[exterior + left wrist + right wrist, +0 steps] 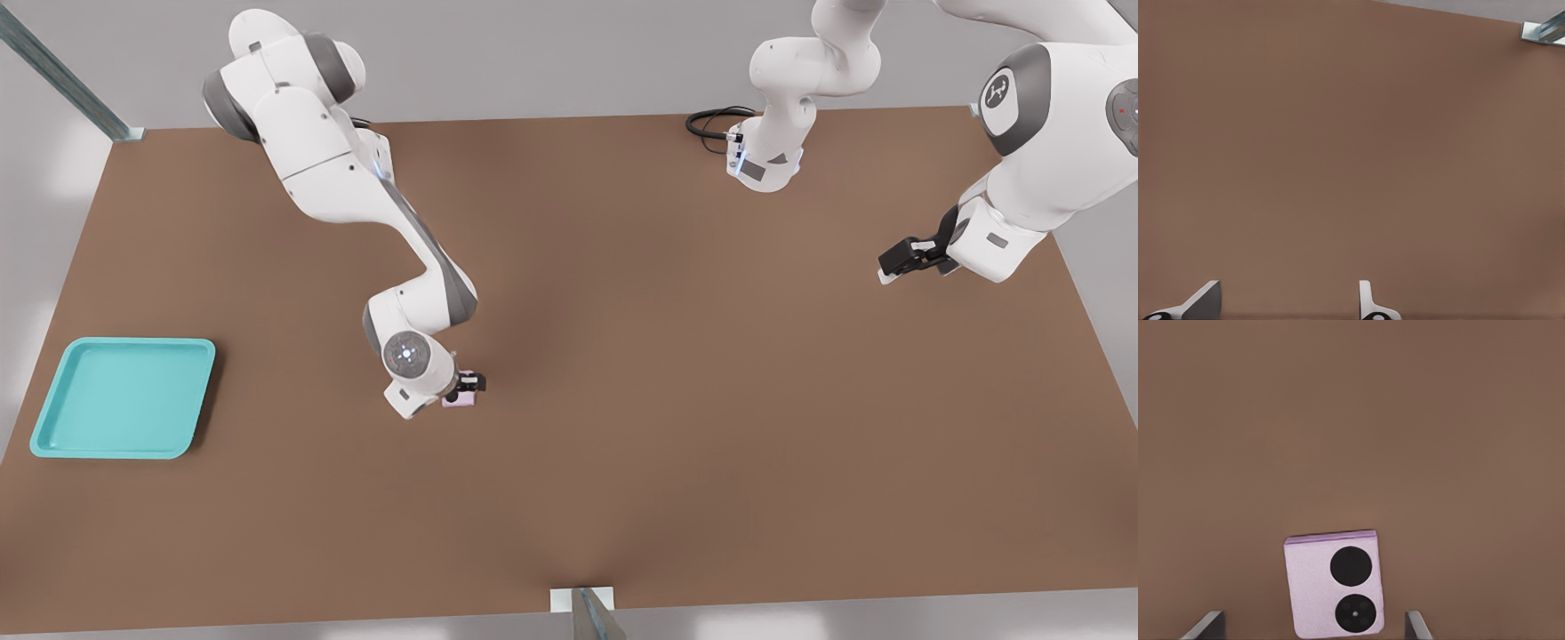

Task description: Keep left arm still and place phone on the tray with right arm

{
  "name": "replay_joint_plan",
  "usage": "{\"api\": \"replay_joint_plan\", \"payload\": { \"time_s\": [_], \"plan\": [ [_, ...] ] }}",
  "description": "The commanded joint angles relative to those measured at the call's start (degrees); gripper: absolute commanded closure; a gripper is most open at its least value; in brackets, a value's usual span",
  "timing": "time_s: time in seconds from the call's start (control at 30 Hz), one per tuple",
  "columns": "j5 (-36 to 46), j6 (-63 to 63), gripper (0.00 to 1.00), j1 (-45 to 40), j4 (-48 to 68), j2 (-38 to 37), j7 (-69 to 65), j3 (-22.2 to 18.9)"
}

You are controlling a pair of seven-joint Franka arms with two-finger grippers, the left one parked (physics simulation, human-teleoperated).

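Observation:
The pale pink-lilac phone (1333, 583) lies flat on the brown table, its two black lenses facing up. My gripper (1311, 628) hangs low over it, open, with one finger (1207, 627) on each side and a gap between each finger and the phone. In the front view the phone (459, 401) peeks out under the black gripper (468, 388) at the end of the right arm (407, 354), near the table's middle. The turquoise tray (124, 396) sits empty far toward the front view's left, near the table's edge.
An arm base (769, 151) and a black cable loop (711, 120) stand at the back of the table. Metal posts rise at the back left corner (62, 80) and at the front edge (587, 609). Bare brown table lies between the phone and the tray.

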Motion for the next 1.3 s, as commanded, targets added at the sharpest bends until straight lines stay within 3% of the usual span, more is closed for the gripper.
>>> {"api": "replay_joint_plan", "payload": {
  "time_s": [0.0,0.33,1.27],
  "plan": [
    [-0.09,8.65,0.00,-0.75,-1.12,0.13,3.82,0.12],
    [-4.31,11.81,0.00,-0.14,-4.55,1.01,0.39,1.35],
    [-4.48,12.17,0.00,-1.99,-5.87,4.17,-4.27,1.62]
  ]
}}
